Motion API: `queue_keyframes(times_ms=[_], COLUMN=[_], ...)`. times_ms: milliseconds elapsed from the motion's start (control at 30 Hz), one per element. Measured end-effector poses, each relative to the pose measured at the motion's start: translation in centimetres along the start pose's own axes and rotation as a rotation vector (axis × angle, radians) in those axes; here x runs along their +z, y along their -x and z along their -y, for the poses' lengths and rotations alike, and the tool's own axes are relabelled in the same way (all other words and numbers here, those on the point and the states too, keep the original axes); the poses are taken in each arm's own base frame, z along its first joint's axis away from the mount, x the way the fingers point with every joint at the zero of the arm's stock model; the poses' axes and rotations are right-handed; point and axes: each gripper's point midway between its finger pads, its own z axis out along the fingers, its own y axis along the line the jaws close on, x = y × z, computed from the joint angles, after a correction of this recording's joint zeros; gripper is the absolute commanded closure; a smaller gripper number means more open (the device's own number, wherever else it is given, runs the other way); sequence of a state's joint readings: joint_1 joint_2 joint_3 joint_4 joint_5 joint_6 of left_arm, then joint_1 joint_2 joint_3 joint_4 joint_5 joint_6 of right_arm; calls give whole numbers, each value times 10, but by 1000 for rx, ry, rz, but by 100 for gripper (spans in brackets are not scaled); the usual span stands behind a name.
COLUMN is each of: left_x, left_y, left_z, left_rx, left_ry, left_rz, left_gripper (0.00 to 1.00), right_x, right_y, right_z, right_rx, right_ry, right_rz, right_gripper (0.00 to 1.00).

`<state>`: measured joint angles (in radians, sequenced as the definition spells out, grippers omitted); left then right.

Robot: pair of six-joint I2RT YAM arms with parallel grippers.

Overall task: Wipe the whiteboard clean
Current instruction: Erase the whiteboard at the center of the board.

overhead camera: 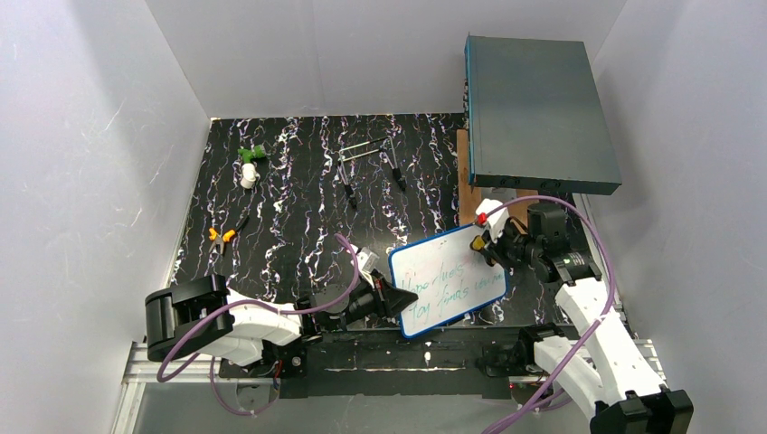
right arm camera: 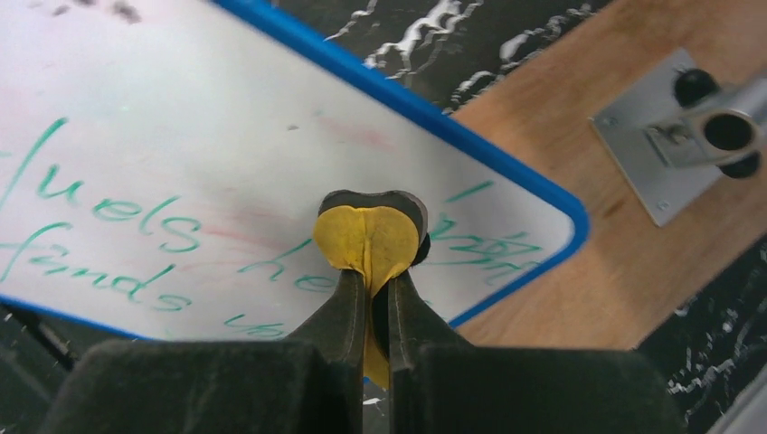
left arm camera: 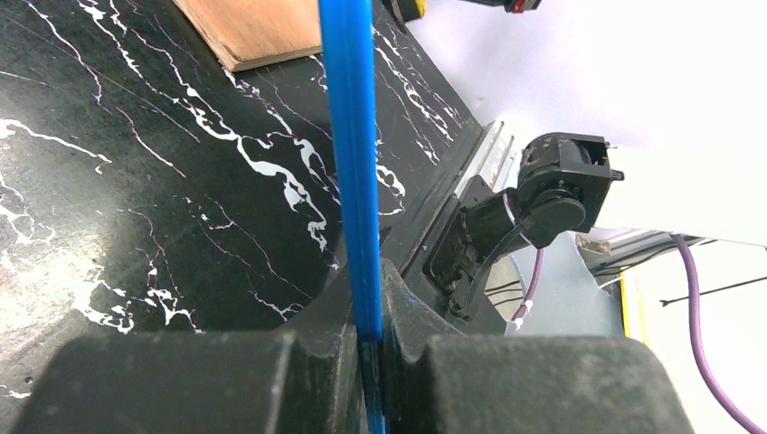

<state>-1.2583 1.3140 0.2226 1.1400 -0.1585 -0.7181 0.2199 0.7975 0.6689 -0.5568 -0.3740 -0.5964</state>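
Now the whiteboard (overhead camera: 449, 280) is slanting by the bench's (overhead camera: 289, 208) near edge, long axis running left to right, writing facing up. The left pincer (overhead camera: 391, 298) is clamping its left edge; the right pincer (overhead camera: 479, 242) is squeezing a yellow pad (right arm camera: 366, 240) at its far-right corner. A grey-teal box (overhead camera: 538, 113) is standing beyond; the left wrist view is showing the frame edge-on.

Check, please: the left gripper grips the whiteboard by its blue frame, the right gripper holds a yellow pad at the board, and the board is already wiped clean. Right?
Not wiped clean: the right wrist view shows green handwriting across the whiteboard. The rest is right: the left gripper grips its blue frame, the right gripper holds a yellow pad at it.
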Motion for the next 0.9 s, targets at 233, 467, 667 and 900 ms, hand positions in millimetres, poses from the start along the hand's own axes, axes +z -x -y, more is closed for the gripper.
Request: queue_keyframes(times_ms=[233, 467, 667, 900], left_x=[0, -2, -2, -2], left_y=[0, 0, 0, 0], left_z=[0, 0, 1, 1], left_rx=[0, 0, 4, 11], left_ry=[1, -2, -6, -7], left_rz=[1, 0, -3, -4], left_gripper=[100, 100, 100, 100], right_x=[-3, -2, -4, -4], right_y=[-1, -11, -15, 1], right_z=[28, 14, -8, 4], right_rx=[3, -120, -147, 9], right_ry=[-143, -50, 70, 18], right_rz=[-4, -27, -25, -27], right_gripper=[99, 99, 99, 99])
